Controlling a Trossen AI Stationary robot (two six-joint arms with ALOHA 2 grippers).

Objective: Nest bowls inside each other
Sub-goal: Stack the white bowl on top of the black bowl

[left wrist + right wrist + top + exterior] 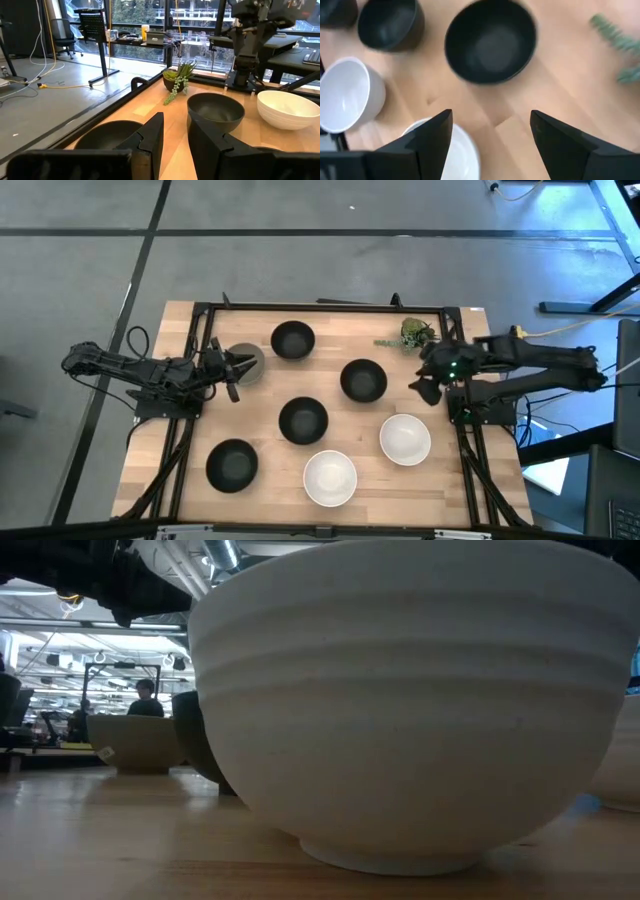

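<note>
Seven bowls stand on their bases on the wooden table. Four are black [292,339] [363,380] [303,420] [232,465], two white [330,478] [405,439], one grey-green [248,364]. My left gripper [232,373] [175,120] hangs above the grey-green bowl, open by a narrow gap and clear of it in the low view. My right gripper [424,386] [492,117] is open near the table's right edge, above bare wood between a black bowl [490,42] and a white bowl [462,150].
A green plant sprig [410,334] lies at the far right of the table, close to the right arm. A black frame [320,307] runs along the table's far and side edges. One white bowl [410,710] fills the low view. A person [146,698] shows in the room beyond.
</note>
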